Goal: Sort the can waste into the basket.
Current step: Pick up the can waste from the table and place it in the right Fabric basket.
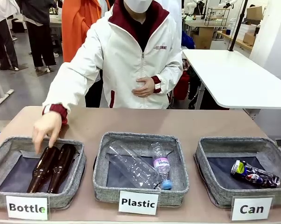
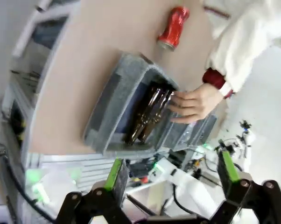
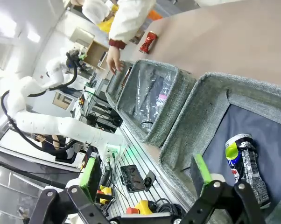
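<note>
My left gripper (image 2: 171, 173) hangs high above the worktop (image 2: 108, 56) with its jaws spread wide and nothing between the green pads (image 2: 115, 173). Its black fingers (image 2: 234, 179) rise from the lower edge of the wrist view, one on each side. My right gripper (image 3: 145, 175) is spread just as wide and also holds nothing. It sits raised and tilted, looking along the near side of the worktop. From my right wrist I see my left arm (image 3: 61, 125) farther off, its white links bent at a joint.
</note>
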`<state>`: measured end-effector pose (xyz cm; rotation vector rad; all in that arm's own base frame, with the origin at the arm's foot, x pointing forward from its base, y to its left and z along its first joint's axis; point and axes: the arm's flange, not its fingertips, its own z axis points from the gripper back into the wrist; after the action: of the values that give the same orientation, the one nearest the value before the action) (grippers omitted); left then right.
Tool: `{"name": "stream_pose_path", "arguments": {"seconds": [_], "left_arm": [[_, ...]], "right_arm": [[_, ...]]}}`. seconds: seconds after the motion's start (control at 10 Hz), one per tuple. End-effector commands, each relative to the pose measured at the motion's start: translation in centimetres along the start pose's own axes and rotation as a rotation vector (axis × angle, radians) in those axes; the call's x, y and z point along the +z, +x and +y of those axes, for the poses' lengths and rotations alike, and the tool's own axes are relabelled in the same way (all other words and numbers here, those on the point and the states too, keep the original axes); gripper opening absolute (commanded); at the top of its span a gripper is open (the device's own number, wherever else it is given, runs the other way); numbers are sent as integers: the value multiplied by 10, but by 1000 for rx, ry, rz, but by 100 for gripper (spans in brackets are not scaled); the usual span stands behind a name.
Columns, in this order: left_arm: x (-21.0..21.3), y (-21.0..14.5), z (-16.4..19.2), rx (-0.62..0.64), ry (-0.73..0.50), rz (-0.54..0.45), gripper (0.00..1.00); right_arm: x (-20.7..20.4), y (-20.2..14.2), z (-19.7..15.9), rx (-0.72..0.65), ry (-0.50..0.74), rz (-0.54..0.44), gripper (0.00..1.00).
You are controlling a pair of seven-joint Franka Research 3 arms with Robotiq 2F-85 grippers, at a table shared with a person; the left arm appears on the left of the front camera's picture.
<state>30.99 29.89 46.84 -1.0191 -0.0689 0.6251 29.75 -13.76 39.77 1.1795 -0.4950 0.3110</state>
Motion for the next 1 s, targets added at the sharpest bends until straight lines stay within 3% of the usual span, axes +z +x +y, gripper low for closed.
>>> {"name": "stream_pose_path", "arguments": {"seconds": [0.0,0.2,0.4,0.8,0.9], "left_arm": [[67,-1,40,10,-156,-4,100],[60,-7,43,-79,-185,34,100],[15,-4,5,-134,-112,72,100],[-155,10,-142,-292,345,306,100],[-193,18,-158,-305,454,263,100]], "right_arm": [[3,1,2,15,6,2,100],[3,1,2,15,6,2,100],[3,1,2,15,6,2,100],[3,1,2,15,6,2,100],[3,1,2,15,6,2,100]]}}
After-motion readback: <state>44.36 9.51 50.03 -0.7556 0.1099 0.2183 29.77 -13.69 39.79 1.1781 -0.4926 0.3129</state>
